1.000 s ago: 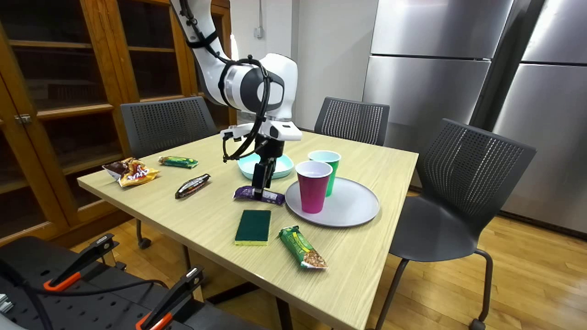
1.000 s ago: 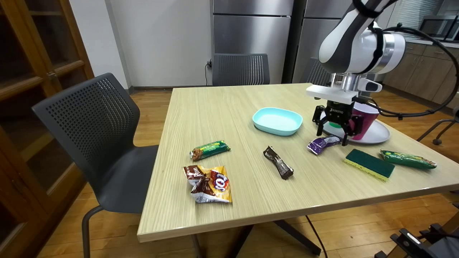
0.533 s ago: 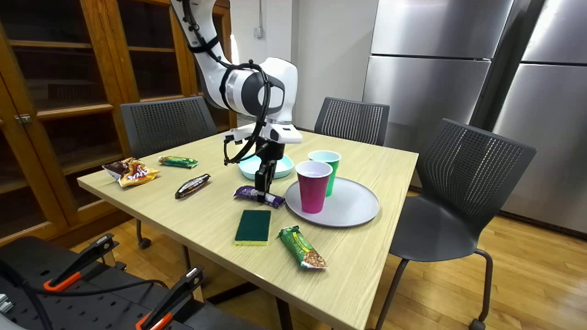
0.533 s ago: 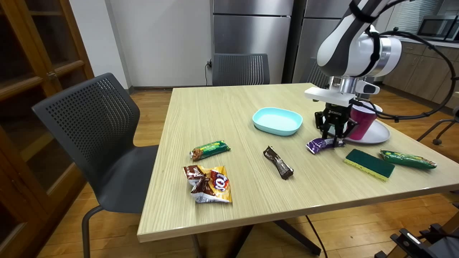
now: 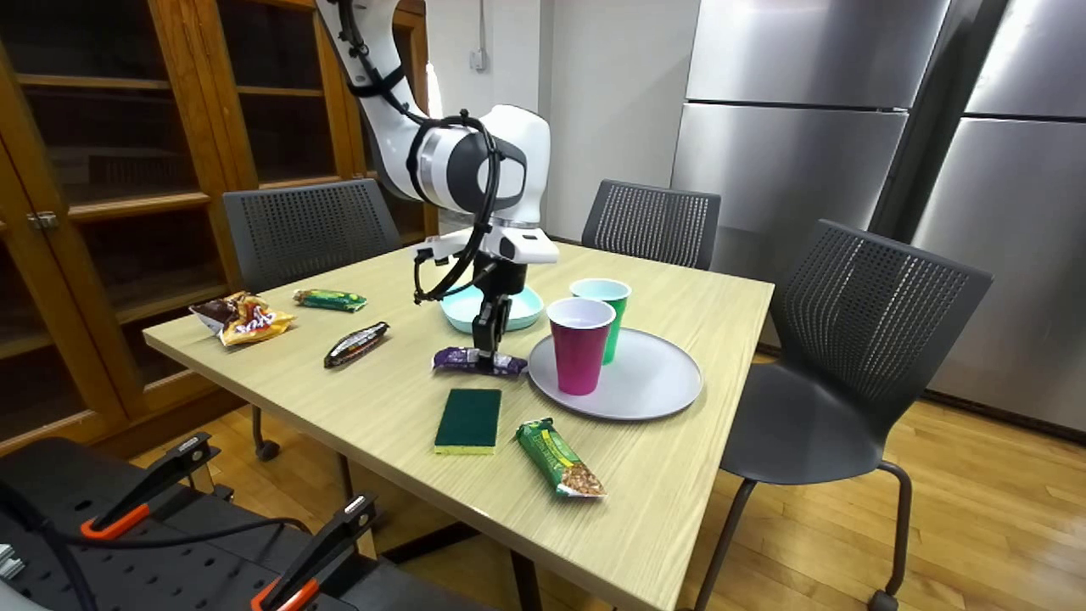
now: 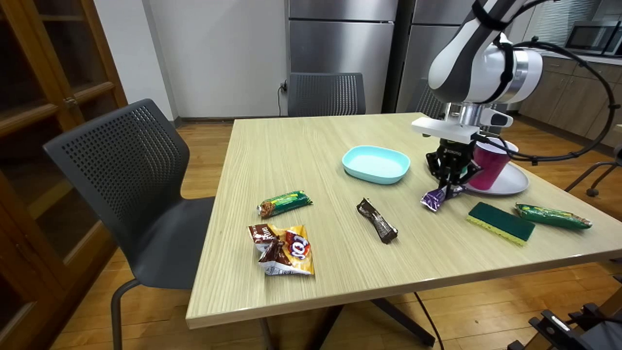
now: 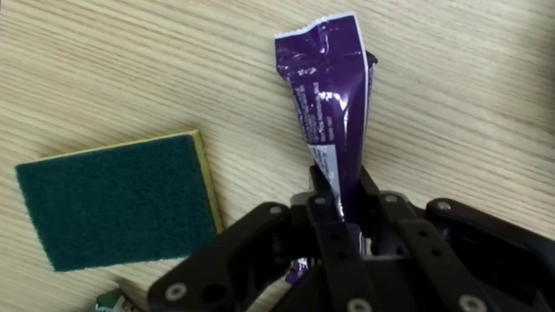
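We see a purple-wrapped bar pinched in the black gripper, its jaws pressed against the wrapper from both sides near the middle, one crimped end reaching out past them in the wrist view. We cannot tell whether the bar rests on the table or hangs barely above it. In an exterior view its other end lies just beside the rim of a grey plate; we cannot make out whether the two touch. On the plate we find a magenta cup and, behind it, a green cup, both upright. Near the purple-wrapped bar, but apart from it, a sponge lies with its dark green scouring side up, and just beside that we see a green-wrapped bar. In both exterior views a light-blue dish sits near the gripper. Well apart from it we notice a dark-wrapped bar, a second green-wrapped bar and a crumpled snack bag. Around the table we see dark grey chairs, and beyond them steel refrigerators and a wooden cabinet.
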`<state>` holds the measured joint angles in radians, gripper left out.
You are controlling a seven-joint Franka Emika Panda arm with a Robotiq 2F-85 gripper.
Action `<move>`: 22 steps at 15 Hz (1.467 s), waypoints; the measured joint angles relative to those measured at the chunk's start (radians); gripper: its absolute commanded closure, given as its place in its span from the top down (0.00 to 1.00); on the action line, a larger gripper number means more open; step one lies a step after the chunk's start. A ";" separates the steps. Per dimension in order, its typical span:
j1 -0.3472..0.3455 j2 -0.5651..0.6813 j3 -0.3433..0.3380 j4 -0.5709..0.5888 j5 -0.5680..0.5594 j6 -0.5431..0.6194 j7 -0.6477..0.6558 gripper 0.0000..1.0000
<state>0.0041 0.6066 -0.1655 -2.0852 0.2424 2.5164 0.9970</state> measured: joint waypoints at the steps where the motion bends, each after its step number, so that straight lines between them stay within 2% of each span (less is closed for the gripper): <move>1: 0.002 -0.002 0.000 0.000 0.000 -0.001 0.000 0.04; 12: 0.034 -0.106 0.013 0.028 -0.005 -0.029 -0.001 0.04; 22: 0.041 -0.087 0.024 0.194 -0.040 -0.160 -0.001 0.04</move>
<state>0.0452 0.5200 -0.1414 -1.8910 0.2021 2.3565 0.9962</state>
